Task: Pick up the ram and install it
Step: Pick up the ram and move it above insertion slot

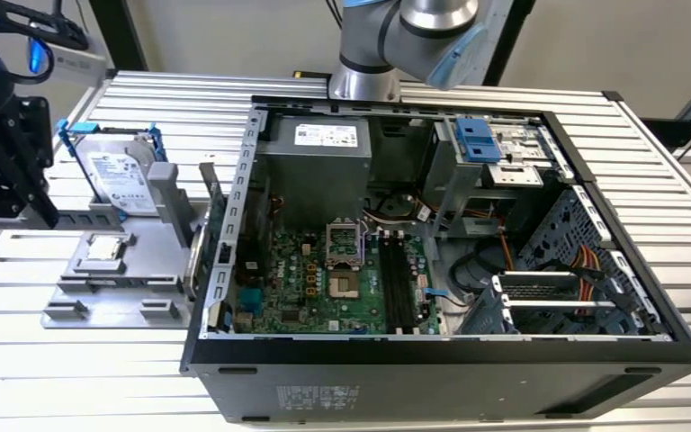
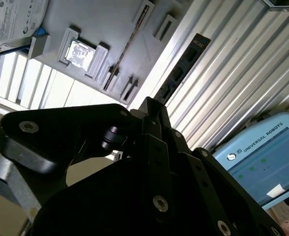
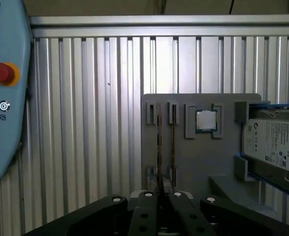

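While the black two-fingered claw [image 3: 160,192] stands clamped on what appears to be about the middle of the ram [image 2: 184,64], a long, thin, dark circuit-board stick with black chips, the stick's long axis lies level, crosswise to the down-pointing claw. Seen edge-on in the first wrist view, the ram appears to be held clear above the flat grey plastic holder tray [image 3: 203,162] and the ribbed aluminium desk [image 3: 85,123], and is judged not to sit in a tray groove. The open black computer case [image 1: 442,378] stands just beside the tray, on the exterior view's right. The long black memory sockets [image 1: 394,281] on its green motherboard [image 1: 303,288] lie well apart from the tray, their long axes running from the case's near wall toward its far wall.
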Tool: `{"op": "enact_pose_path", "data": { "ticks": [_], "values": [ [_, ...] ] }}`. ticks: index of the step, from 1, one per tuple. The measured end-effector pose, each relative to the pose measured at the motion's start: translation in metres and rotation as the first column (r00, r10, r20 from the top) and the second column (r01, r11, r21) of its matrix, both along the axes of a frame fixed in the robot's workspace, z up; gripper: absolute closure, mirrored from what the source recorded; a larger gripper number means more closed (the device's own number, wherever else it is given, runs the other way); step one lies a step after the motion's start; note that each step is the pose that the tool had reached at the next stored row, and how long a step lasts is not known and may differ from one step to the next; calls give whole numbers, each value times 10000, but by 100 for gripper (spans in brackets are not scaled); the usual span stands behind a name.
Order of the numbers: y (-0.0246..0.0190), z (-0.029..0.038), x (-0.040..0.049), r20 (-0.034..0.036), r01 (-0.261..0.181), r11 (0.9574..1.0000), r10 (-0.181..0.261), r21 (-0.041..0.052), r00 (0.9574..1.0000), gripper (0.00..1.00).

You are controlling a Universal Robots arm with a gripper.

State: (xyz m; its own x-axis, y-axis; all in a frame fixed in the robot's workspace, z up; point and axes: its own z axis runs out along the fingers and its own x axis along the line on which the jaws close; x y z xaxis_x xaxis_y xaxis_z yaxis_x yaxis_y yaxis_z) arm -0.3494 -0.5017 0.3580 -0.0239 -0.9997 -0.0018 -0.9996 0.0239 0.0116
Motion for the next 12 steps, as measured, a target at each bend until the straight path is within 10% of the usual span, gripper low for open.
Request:
{"op": "enact_pose_path", "data": {
  "ticks": [12],
  "values": [
    [0, 70, 0, 0, 1, 10000, -1, 0, 10000, 100]
  ]
}}
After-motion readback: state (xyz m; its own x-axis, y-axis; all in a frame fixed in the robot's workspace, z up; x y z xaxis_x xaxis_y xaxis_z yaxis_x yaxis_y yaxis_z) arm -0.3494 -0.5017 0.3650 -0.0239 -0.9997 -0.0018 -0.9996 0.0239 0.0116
